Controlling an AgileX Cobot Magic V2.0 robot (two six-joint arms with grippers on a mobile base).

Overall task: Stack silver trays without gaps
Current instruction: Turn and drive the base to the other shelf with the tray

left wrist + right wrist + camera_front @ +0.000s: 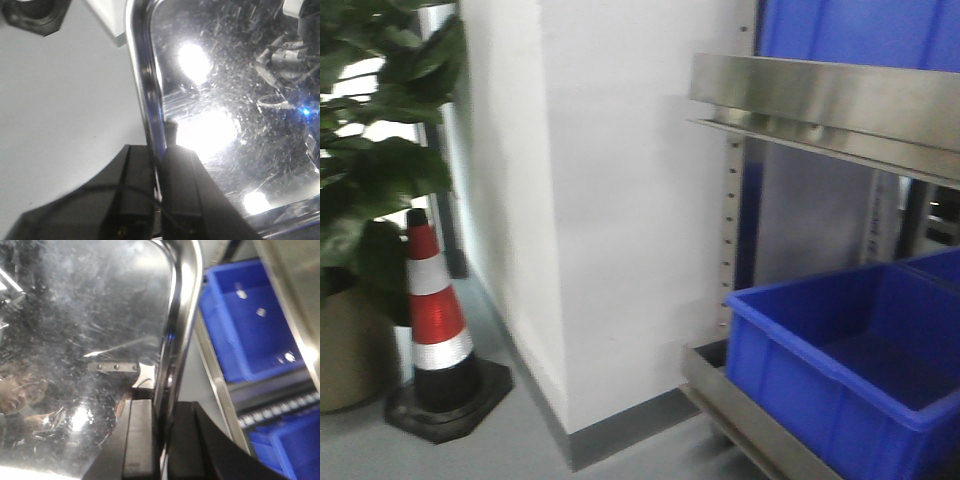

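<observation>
Front view: a blue bin (840,370) on steel racking (745,412), no claw in sight. Left wrist: the left gripper (159,172) clamps the rim of the silver tray (225,100), which spreads to its right. Right wrist: the right gripper (161,435) pinches a rim too, tray to its left, blue bins (245,315) to its right. Level, even lowering should seat the tray gap-free.

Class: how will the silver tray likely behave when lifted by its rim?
Probably stiff: on the silver tray the rim runs unbent through the left gripper. Likely slippery: its polished surface mirrors lights, and the right gripper pinches only thin rim. Perhaps light, being shallow sheet metal.
</observation>
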